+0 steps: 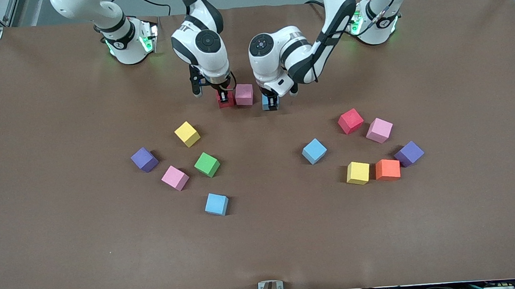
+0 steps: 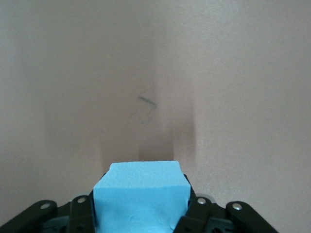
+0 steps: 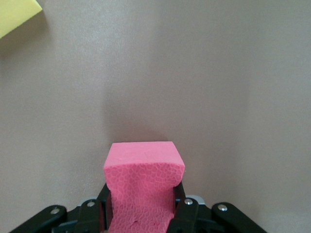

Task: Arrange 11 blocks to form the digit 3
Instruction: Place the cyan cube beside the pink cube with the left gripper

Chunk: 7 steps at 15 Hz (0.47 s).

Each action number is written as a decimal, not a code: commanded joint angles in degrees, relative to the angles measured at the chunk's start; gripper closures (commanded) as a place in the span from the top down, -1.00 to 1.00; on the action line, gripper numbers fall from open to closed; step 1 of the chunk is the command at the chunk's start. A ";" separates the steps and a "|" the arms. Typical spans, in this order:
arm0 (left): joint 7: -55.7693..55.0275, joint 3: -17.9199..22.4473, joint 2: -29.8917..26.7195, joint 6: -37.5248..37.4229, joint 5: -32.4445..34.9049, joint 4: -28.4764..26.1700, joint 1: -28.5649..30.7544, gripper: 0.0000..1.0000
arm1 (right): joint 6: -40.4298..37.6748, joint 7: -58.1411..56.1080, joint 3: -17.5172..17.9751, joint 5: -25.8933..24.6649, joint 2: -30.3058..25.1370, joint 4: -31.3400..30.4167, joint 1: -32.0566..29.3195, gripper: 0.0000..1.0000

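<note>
In the upper centre of the front view, the top row of the digit 3 is being started. Toward the right arm's end, the right end effector [image 1: 223, 95] is clamped on a small red foam cube [image 1: 225, 102], held low at the brown counter [image 1: 264, 243]. The right wrist view shows the cube [image 3: 143, 184] squeezed between the black fingers. Just beside it, toward the left arm's end, a pink foam cube [image 1: 244, 94] sits free on the counter. The red one looks to be touching it or nearly so. Past a small gap on the pink cube's other flank, the left end effector [image 1: 271, 100] is closed on a light blue foam cube [image 1: 267, 103], also low. The left wrist view shows that cube [image 2: 141, 199] sitting square between the fingers.

To do this step well, I judge each arm should press its cube flush against the pink one with faces parallel, so the 3 make one straight, tight row. Each cube should be fully down before release. The fingers should then part gently and lift straight up so the soft foam does not spring sideways. The blue cube needs the bigger closing move. Whether either held cube already rests on the counter cannot be told. The other loose cubes lie nearer the camera, in 2 clusters in the middle band of the frame.
</note>
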 commanded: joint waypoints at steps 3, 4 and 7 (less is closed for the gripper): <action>-4.31 -0.15 -1.04 -1.06 0.28 -0.42 -1.60 -0.03 | 1.23 0.85 -0.07 2.06 2.65 1.91 1.71 -0.99; -4.40 -0.15 -0.78 -1.06 0.28 -0.42 -2.04 -0.03 | 1.23 0.85 -0.07 1.97 2.65 1.99 1.80 -0.99; -5.01 -0.15 0.10 -1.06 0.20 -0.25 -3.18 -0.02 | 1.23 0.85 -0.07 2.06 3.18 2.43 1.89 -0.99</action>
